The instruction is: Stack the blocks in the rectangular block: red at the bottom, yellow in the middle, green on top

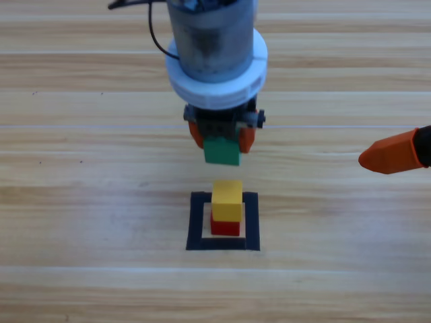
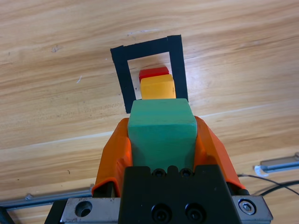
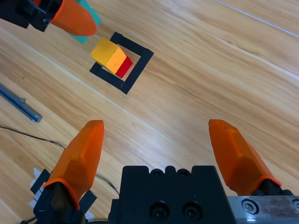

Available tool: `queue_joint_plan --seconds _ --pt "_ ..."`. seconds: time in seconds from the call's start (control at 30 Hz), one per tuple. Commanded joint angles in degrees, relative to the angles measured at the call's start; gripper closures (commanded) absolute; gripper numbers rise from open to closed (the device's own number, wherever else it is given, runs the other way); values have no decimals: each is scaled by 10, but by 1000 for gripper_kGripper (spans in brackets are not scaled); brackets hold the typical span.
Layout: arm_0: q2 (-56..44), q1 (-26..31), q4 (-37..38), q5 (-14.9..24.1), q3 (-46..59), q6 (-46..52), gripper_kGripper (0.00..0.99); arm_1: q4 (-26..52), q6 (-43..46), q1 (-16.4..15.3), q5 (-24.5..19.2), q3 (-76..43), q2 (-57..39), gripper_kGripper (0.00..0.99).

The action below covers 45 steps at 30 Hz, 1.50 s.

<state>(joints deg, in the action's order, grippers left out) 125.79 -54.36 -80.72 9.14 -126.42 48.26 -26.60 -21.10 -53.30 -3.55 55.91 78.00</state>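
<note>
Between the two orange jaws of the left gripper [image 1: 221, 142], which comes down from the top of the high view near the middle of the table, sits the small matte teal-green cube [image 1: 222, 152]; the jaws press on its two opposite sides (the left wrist view shows this plainly, with the cube [image 2: 162, 132] filling the gap and its front face sticking out past the gripper's black body). That cube is held clear of the table, above and a little behind the stack rather than on it. Just beyond it stands the small plain yellow cube [image 1: 227, 200], resting squarely on top of the small plain red cube [image 1: 225, 225], of which only a lower strip shows from above. Both stand inside the flat rectangular outline of black tape [image 1: 198, 222] stuck on the pale wooden table [image 1: 81, 222], nearer the outline's middle than its edges, with bare wood showing around them inside the tape. Well apart, at the right edge of the high view, waits the right gripper [image 3: 161, 151], only one orange jaw tip visible there; its own wrist view shows its two jaws spread wide with nothing between them, looking across the table toward the taped outline and the yellow-on-red stack.
</note>
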Motion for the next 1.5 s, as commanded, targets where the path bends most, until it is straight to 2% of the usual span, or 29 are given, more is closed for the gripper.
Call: queue_joint_plan --seconds 0.03,0.63,1.5 --pt "48 -11 -2 -4 -7 -3 990 -9 8 23 -4 -17 -24 7" --pt "84 -10 -1 -18 -7 8 990 -12 13 26 -5 -20 -29 7" --pt "88 -7 -1 -18 7 102 990 -10 13 26 1 -21 -21 5"
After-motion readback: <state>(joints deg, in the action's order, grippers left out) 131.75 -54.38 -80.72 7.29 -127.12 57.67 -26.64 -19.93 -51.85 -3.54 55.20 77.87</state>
